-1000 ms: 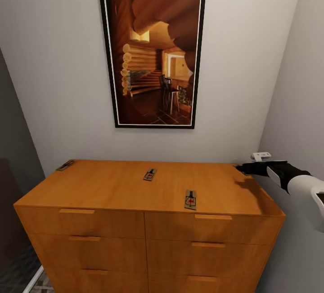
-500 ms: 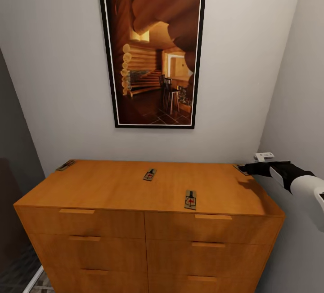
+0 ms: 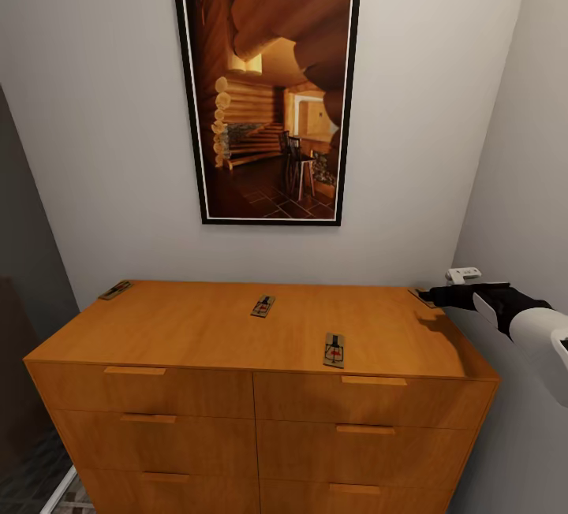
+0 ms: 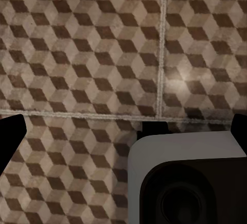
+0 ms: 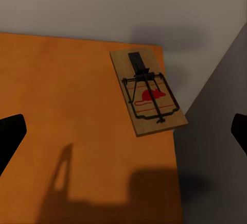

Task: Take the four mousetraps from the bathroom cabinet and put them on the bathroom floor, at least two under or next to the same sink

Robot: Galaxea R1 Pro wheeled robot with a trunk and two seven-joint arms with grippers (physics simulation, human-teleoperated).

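Observation:
Several mousetraps lie on the flat top of the orange-brown cabinet [image 3: 197, 325]. One mousetrap [image 3: 115, 290] is at the back left corner, another [image 3: 263, 306] sits mid-top, and a third [image 3: 334, 349] rests near the front edge. A further mousetrap [image 5: 148, 92] lies at the back right corner, by the wall, its red mark facing up. My right gripper [image 3: 430, 295] hovers open just short of that corner trap, with nothing between its fingers [image 5: 10, 131]. My left gripper [image 4: 123, 131] hangs open over the cube-patterned bathroom floor [image 4: 77, 54]. The sink is out of view.
A large framed picture [image 3: 268, 96] hangs on the wall behind the cabinet. A grey side wall [image 3: 521, 183] closes in tightly on the cabinet's right end. A white part of the robot [image 4: 185, 152] shows below the left wrist.
My right gripper has drawn back slightly to the right, uncovering the corner mousetrap's edge. The mousetraps and the left arm have not moved.

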